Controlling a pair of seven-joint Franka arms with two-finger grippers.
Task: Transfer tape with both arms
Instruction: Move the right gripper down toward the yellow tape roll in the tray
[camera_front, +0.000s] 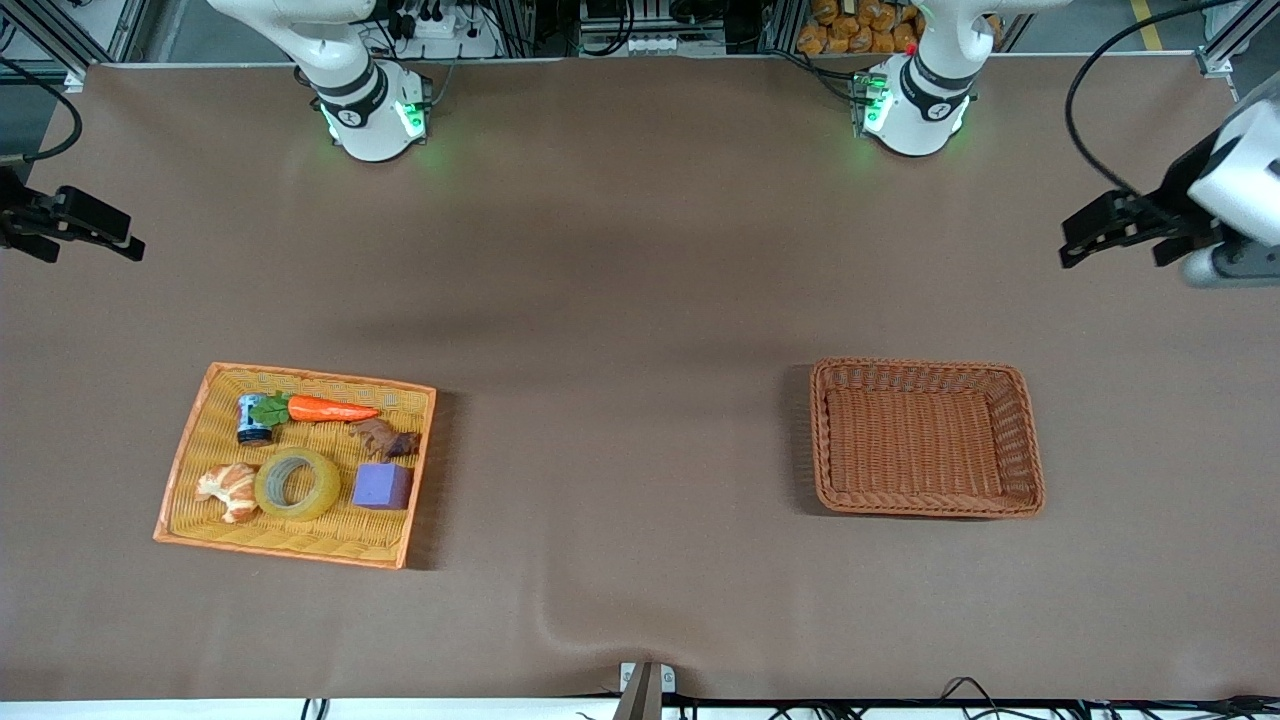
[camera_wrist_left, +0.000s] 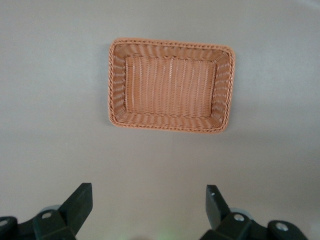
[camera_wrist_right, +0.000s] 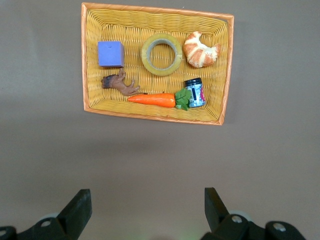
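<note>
Flat in the yellow tray (camera_front: 190, 470), the tape (camera_front: 297, 484) lay between a croissant (camera_front: 229, 490) and a purple cube (camera_front: 382, 486). Both arms waited aloft, right gripper (camera_front: 95, 232) and left gripper (camera_front: 1115, 232) at their table ends, fingers spread. 1 brown basket (camera_front: 1020, 440) sat apart.
</note>
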